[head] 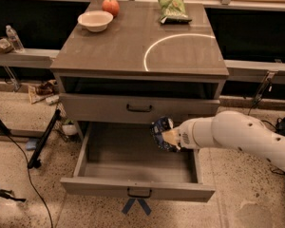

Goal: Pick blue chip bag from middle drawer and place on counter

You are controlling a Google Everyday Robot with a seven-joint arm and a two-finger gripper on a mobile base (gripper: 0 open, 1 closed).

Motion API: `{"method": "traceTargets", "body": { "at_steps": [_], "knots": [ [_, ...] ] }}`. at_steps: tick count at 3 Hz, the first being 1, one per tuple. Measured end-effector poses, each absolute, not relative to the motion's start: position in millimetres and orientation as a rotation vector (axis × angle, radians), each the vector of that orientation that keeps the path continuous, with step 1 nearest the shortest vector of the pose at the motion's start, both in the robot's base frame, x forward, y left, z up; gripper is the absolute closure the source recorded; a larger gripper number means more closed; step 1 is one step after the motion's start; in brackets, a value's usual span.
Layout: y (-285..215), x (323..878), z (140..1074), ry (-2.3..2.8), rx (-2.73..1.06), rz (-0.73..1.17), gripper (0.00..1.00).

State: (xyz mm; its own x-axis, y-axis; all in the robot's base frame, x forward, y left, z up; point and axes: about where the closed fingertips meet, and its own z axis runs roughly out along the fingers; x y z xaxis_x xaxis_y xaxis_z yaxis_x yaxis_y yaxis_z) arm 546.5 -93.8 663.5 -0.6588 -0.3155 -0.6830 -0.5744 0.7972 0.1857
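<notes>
The gripper (170, 137), reaching in from the right, is grasping the blue bag (159, 128), with its fingers clenched on the foil. The bag is hanging over the right rear part of the open drawer (133, 188), below the counter (109, 51). A bowl (95, 20), an apple (110, 6) and a green bag (173, 8) are sitting on the counter.

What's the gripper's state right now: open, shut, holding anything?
The gripper: shut on the blue chip bag, holding it over the open middle drawer.
</notes>
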Motion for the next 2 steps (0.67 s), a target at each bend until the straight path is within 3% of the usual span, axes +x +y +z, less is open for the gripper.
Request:
{"method": "traceTargets", "body": {
  "at_steps": [2],
  "knots": [
    [-147,548,752,2.183,-0.491,0.405,1.00]
  ]
}}
